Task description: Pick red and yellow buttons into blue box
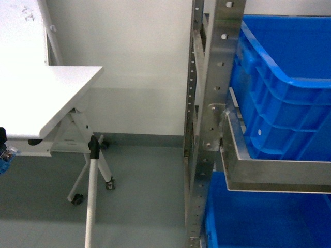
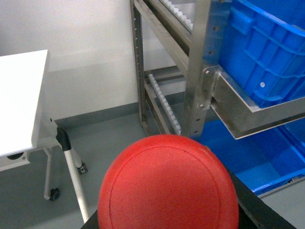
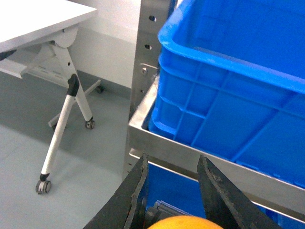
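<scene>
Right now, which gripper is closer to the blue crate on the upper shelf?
Right, as far as I can judge. The right gripper, holding the yellow button, sits just below the blue crate by its shelf rail. The left gripper, holding the red button, is farther back.

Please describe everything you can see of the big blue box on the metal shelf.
The blue box is a large, deep crate of glossy blue plastic, with a thick rolled rim and ribbed outer walls. It sits upright in the angled steel frame of the metal rack, open at the top. Its floor is not visible. No gripper touches it. More blue plastic lies on the level below.
</scene>
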Available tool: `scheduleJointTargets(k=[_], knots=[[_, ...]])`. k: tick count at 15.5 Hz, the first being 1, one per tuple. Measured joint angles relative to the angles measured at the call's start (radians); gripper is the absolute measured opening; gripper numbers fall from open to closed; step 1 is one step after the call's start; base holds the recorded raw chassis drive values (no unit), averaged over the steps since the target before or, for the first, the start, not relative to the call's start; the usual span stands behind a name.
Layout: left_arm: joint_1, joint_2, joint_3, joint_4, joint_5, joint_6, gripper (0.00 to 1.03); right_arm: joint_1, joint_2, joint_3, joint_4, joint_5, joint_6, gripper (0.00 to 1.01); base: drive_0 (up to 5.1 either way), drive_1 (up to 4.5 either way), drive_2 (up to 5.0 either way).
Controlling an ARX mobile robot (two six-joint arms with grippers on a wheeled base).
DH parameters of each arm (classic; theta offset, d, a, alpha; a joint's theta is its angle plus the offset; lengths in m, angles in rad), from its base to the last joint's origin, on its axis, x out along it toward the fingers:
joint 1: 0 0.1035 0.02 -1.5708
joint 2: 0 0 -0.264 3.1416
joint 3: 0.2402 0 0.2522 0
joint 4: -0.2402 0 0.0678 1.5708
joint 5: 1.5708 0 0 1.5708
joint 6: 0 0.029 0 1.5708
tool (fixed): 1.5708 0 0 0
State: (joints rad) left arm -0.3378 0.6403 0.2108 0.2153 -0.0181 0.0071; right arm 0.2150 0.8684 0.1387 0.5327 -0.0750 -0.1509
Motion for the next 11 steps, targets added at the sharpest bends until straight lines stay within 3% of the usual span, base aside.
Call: scheduleJointTargets(k=[11], knots=[[0.000,0.004,0.000,-0.004,0.000,0.000,0.33,0.000,0.000,0.000,-0.003,0.000,0.000,0.29,5.0,-3.21,-1.4]])
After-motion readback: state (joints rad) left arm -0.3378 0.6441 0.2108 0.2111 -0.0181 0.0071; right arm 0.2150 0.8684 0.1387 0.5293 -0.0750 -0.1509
